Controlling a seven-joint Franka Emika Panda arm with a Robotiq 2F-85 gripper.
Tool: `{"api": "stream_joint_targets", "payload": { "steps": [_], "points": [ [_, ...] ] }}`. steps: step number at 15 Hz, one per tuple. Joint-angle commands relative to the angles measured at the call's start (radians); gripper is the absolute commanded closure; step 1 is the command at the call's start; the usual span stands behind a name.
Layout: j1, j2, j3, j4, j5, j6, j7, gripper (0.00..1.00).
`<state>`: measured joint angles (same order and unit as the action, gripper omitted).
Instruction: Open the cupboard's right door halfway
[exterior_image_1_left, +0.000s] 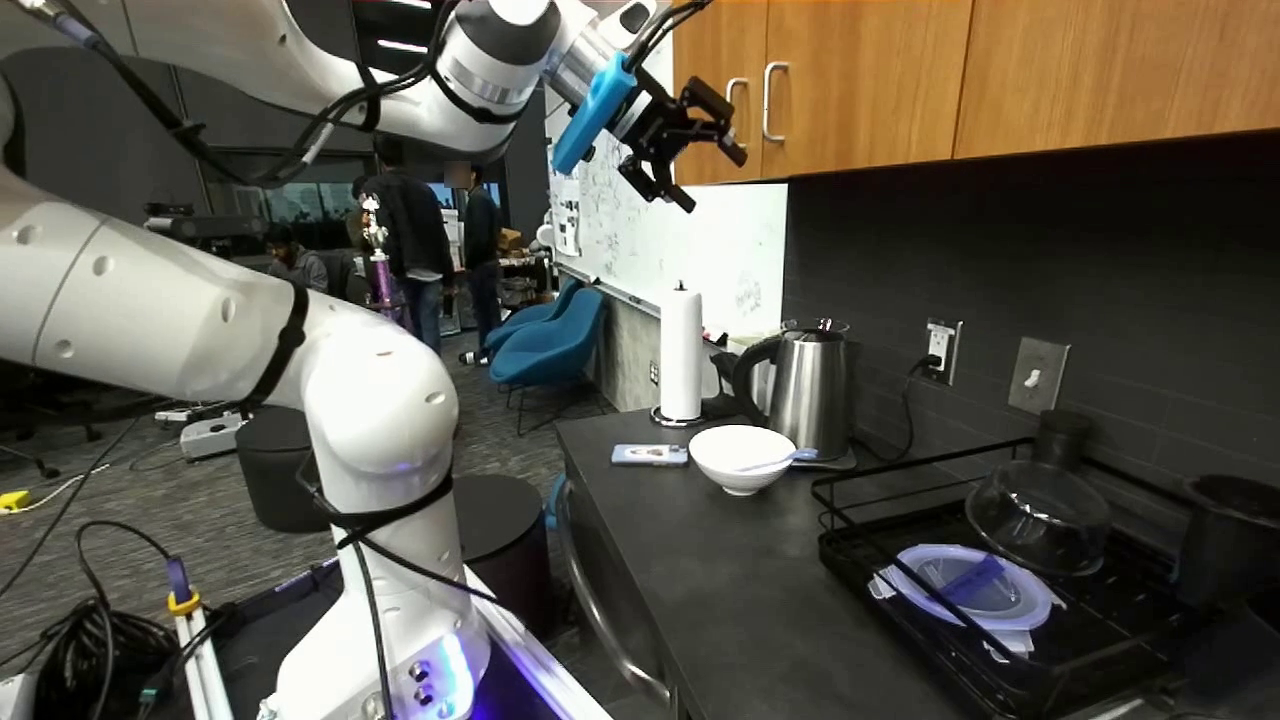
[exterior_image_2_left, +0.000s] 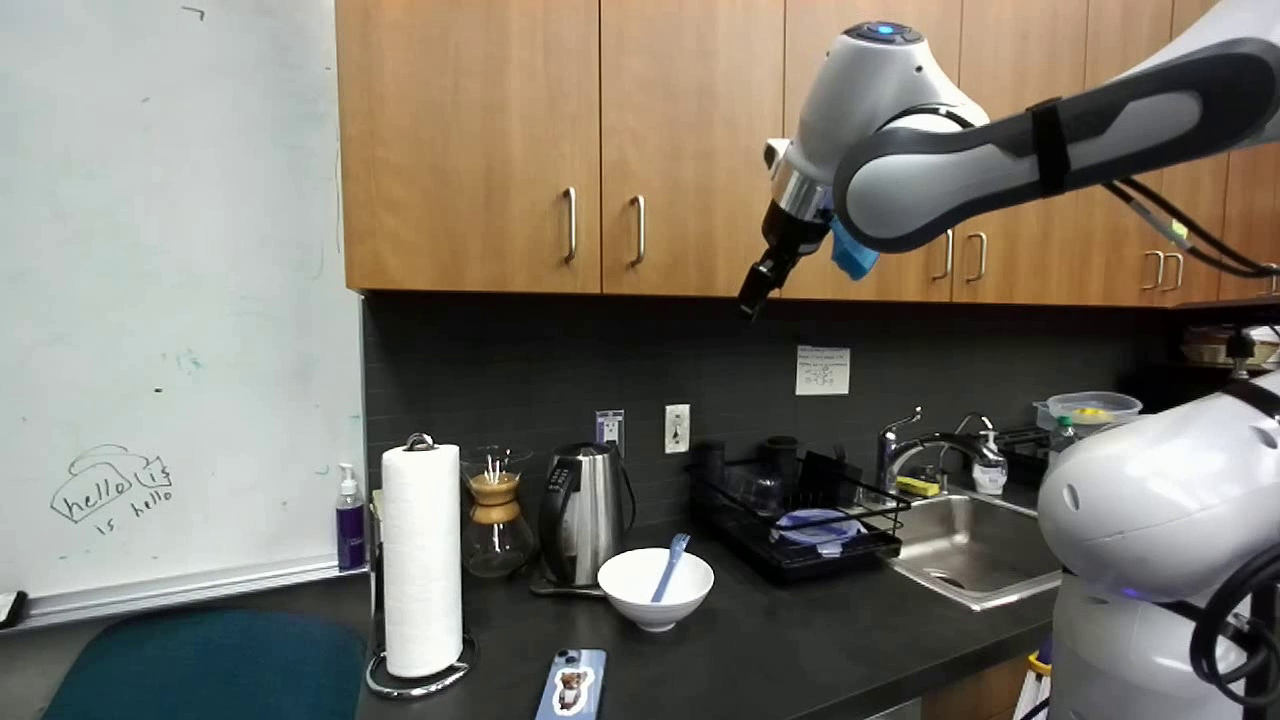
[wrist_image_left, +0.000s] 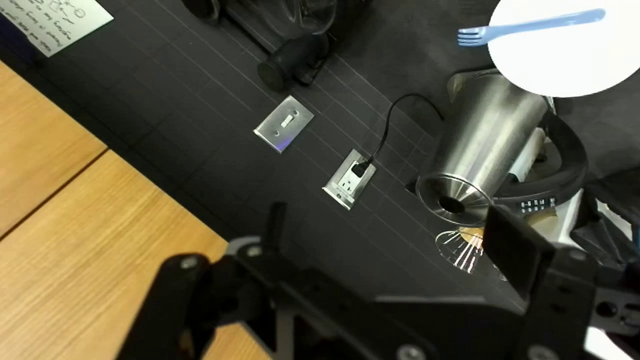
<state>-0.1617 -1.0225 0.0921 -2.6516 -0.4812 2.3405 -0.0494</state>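
The cupboard (exterior_image_2_left: 470, 140) is a long brown wood wall cupboard with silver bar handles, and its visible doors are shut. It also shows in an exterior view (exterior_image_1_left: 860, 80) and at the left of the wrist view (wrist_image_left: 100, 230). Of the door pair by the whiteboard, the right door (exterior_image_2_left: 690, 110) has its handle (exterior_image_2_left: 638, 230) at its lower left; this handle also shows in an exterior view (exterior_image_1_left: 775, 100). My gripper (exterior_image_1_left: 714, 180) is open and empty, apart from the doors, near the cupboard's lower edge height. It also shows in an exterior view (exterior_image_2_left: 753, 298) and the wrist view (wrist_image_left: 395, 232).
Below on the dark counter (exterior_image_2_left: 800, 640) stand a paper towel roll (exterior_image_2_left: 422, 560), a steel kettle (exterior_image_2_left: 582, 510), a white bowl (exterior_image_2_left: 640, 590) with a blue fork, a phone (exterior_image_2_left: 572, 685) and a black dish rack (exterior_image_2_left: 790, 560). A sink (exterior_image_2_left: 960, 540) lies farther right.
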Motion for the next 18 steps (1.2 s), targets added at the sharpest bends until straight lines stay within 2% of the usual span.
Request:
{"api": "stream_joint_targets", "payload": {
  "steps": [1,5,9,14,18],
  "points": [
    [0.006,0.001,-0.007,0.003,-0.005,-0.005,-0.002,0.00],
    [0.008,0.002,0.006,0.003,-0.007,-0.007,-0.001,0.00],
    [0.032,0.055,-0.083,0.059,-0.031,0.109,-0.121,0.00],
    [0.150,0.076,-0.226,0.095,0.022,0.314,-0.343,0.00],
    [0.267,0.048,-0.308,0.079,0.130,0.422,-0.386,0.00]
  ]
}}
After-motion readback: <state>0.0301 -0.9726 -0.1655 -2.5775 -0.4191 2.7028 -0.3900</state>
